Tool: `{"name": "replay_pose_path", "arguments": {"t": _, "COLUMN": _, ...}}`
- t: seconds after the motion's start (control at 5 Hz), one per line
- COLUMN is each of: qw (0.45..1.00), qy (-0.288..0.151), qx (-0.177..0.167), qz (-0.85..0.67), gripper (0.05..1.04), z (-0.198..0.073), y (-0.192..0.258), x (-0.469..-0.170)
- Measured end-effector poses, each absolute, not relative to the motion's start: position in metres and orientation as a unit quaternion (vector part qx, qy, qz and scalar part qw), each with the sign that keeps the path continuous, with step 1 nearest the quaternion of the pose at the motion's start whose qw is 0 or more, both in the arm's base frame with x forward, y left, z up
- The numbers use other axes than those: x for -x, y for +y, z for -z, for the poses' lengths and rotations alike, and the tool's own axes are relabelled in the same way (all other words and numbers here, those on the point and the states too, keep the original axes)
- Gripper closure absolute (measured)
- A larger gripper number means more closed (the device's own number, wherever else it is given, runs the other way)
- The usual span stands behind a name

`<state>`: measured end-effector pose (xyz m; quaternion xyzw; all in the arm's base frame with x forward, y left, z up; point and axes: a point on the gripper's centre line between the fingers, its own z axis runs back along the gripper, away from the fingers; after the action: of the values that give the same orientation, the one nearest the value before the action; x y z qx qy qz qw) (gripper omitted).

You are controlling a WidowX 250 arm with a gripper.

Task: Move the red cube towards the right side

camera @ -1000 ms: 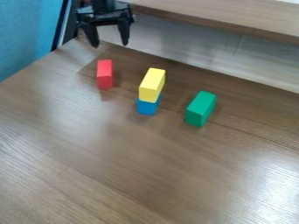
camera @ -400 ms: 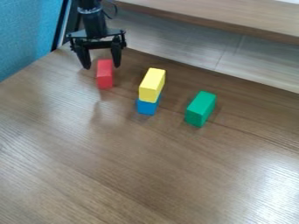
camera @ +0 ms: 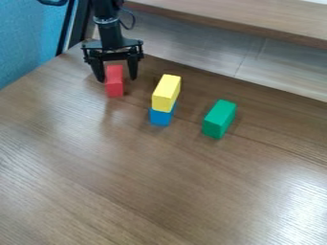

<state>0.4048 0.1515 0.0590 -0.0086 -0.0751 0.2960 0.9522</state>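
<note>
My gripper [camera: 117,79] hangs at the upper left of the camera view, its two fingers spread open. Between them, low down, lies the red block [camera: 115,82], flat on the wooden table, with one finger to its left and the other to its right. A gap shows between the block and the right finger; whether the left finger touches it I cannot tell.
To the right of the red block, a yellow block [camera: 166,93] rests on top of a blue one [camera: 160,117]. Farther right lies a green block [camera: 219,119]. The brown table [camera: 147,186] meets a raised wooden ledge [camera: 243,28] along the back.
From above and behind the red block, my gripper has come down and forward, then slightly right, until its open fingers straddle it. The blocks have stayed where they were.
</note>
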Motion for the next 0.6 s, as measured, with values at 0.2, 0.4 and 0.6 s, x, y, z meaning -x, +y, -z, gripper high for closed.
{"name": "replay_pose_path", "arguments": {"t": 0.2, "qw": 0.951, "qy": -0.071, "qx": 0.000, "qz": -0.300, "gripper": 0.082, "z": -0.0536, "y": 0.1552, "x": -0.4077}}
{"name": "replay_pose_path", "arguments": {"t": 0.4, "qw": 0.952, "qy": -0.063, "qx": -0.009, "qz": -0.301, "gripper": 0.083, "z": -0.0473, "y": 0.1575, "x": -0.4059}}
{"name": "replay_pose_path", "arguments": {"t": 0.6, "qw": 0.948, "qy": -0.069, "qx": -0.009, "qz": -0.310, "gripper": 0.134, "z": -0.0461, "y": 0.1607, "x": -0.4062}}
